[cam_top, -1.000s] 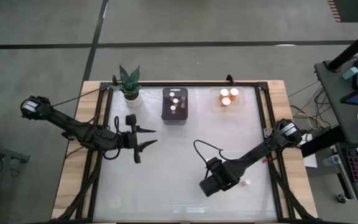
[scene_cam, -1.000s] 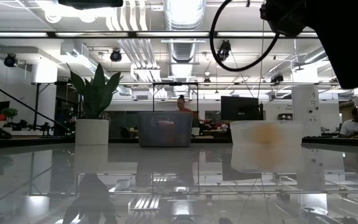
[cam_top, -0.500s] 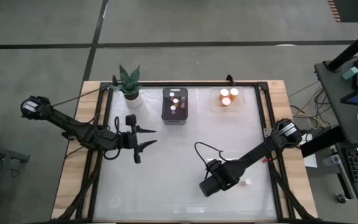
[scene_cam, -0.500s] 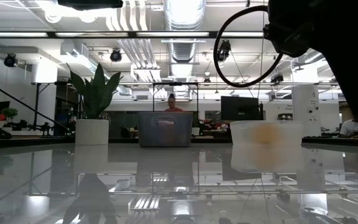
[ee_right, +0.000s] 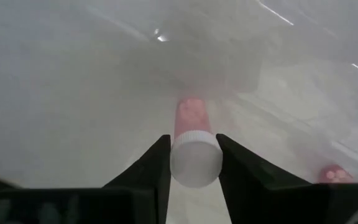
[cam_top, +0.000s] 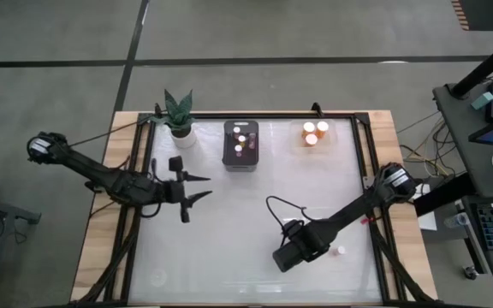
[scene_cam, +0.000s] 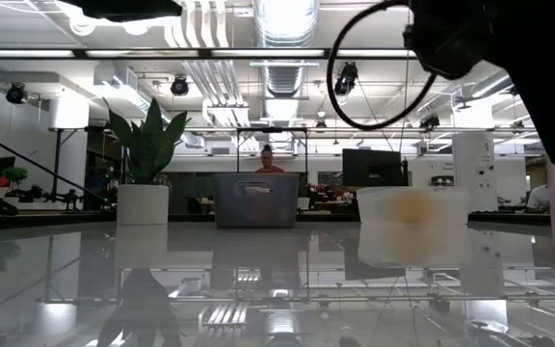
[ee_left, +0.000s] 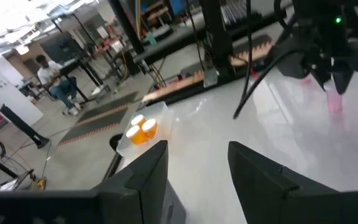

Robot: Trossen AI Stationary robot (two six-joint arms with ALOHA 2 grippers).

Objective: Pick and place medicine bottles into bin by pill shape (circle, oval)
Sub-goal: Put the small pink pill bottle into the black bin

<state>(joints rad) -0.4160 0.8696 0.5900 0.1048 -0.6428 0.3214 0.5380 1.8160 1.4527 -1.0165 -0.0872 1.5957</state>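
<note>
Bottle [ee_right: 194, 149]: small, pinkish body, white cap; sits between the right gripper's [ee_right: 193, 163] fingers, lower right of the high view, at the table's [cam_top: 229, 231] near-right part.
Grip: fingers flank the cap on both sides and look pinched on it; I judge it held.
Handling: light, rigid plastic; smooth round cap, probably slippery, may twist if pinched off-centre. Best taken across the cap or just under it, squarely.
Second bottle [cam_top: 341, 251]: pinkish, lying loose just right of the right gripper in the high view.
Dark bin [cam_top: 240, 145]: top centre of the high view, several white caps inside.
Clear bin [cam_top: 314, 133]: top right of centre, orange bottles inside.
Left gripper [cam_top: 197, 189]: centre left of the high view, fingers spread, empty, well apart from both bins.
Plant pot [cam_top: 180, 131]: upper left, left of the dark bin.
Person [scene_cam: 267, 160]: far background of the low view, behind the dark bin.
</note>
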